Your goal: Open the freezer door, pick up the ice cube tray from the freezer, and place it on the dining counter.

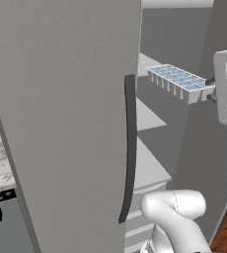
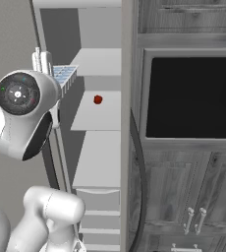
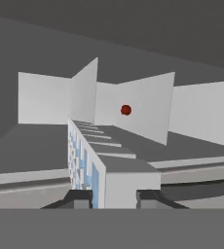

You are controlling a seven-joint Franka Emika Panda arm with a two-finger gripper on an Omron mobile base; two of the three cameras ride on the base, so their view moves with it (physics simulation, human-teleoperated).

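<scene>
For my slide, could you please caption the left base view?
Gripper holds the pale-blue gridded ice cube tray in the air beside the open matte grey freezer door.

Freezer door [image 1: 61,123]: swung open, flanking the opening's right side.
Shelves [image 2: 98,110]: stacked inside; small red object [image 2: 98,99] sat on one.
Opening front: partly blocked by the arm and tray.
</scene>
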